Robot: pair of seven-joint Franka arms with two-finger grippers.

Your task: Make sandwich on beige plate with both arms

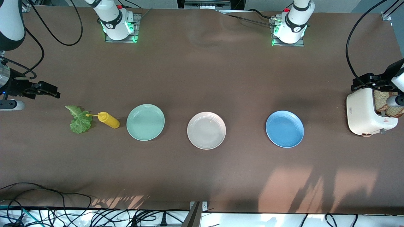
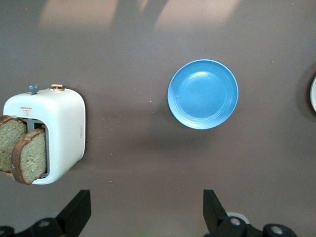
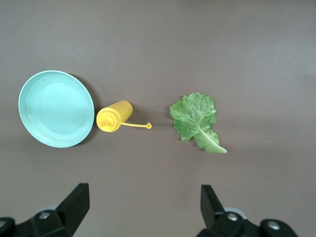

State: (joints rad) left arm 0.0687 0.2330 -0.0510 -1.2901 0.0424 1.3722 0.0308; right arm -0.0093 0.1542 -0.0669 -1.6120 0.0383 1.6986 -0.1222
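Spread across the whole scene: a wide dark-brown matte table [image 1: 202, 78], bases of both arms bolted along its edge farthest from the front camera. Reaching out from the base at one end and bent down over that end of the table: the white jointed right arm with dark joints [image 1: 11, 28], its black two-finger right gripper [image 3: 143, 210] hanging in the air, fingers spread wide and holding nothing, over bare table just beside the lettuce. At the other end, mostly out of the front view: the white left arm [image 1: 296, 19], its black two-finger left gripper [image 2: 147, 212] likewise spread open and empty, poised over the table beside the toaster. Standing at the left arm's end of the table: a cream-white boxy toaster with a copper-coloured knob [image 1: 363, 115], two slices of brown wholegrain bread with darker crust [image 2: 24, 153] sticking up out of its slots. Lined up in a row, well apart from one another: a round blue plate [image 1: 284, 129] toward the toaster, a round pale beige plate with faint ridges [image 1: 206, 130] in the middle with nothing on it, a round mint-green plate [image 1: 145, 122] toward the right arm's end. Just beside the mint-green plate, lying on its side: a yellow plastic squeeze bottle with a thin nozzle [image 1: 108, 119], nozzle tip pointing at the lettuce. Flat on the table, nearest the right arm's end: a ruffled green lettuce leaf [image 1: 79, 119].
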